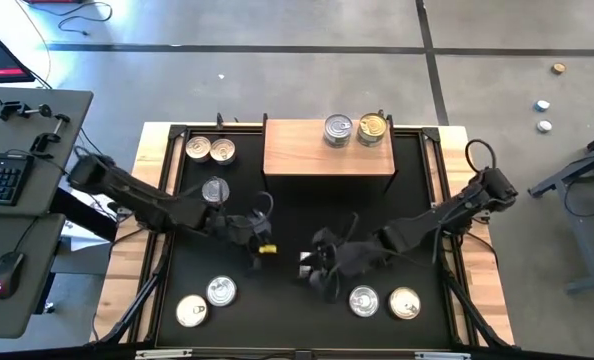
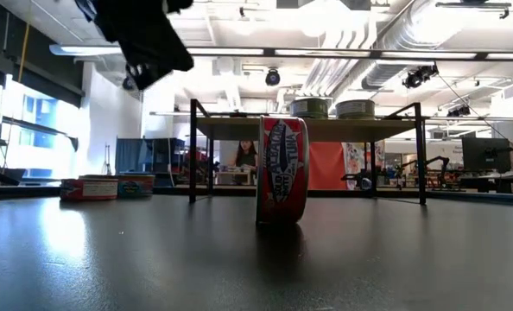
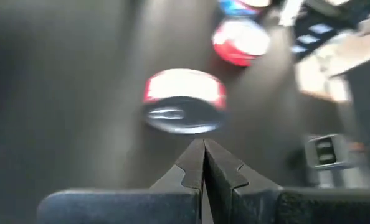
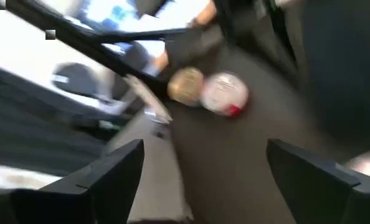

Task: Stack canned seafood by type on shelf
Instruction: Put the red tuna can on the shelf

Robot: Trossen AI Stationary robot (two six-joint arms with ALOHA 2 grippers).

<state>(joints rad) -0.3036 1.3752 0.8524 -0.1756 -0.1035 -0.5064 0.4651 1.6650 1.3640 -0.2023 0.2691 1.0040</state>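
One red-labelled can stands upright on its rim on the black mat in mid table, touched by no gripper; the left wrist view shows it just beyond my left gripper, which is shut and empty. My left gripper hovers left of centre. My right gripper hovers right of it, open and empty. The wooden shelf stands at the far middle, with a silver-lidded can and a gold-lidded can flat on its top.
Flat on the mat lie two cans at the far left, one nearer, two at the near left and two at the near right. A desk with a keyboard stands beyond the table's left edge.
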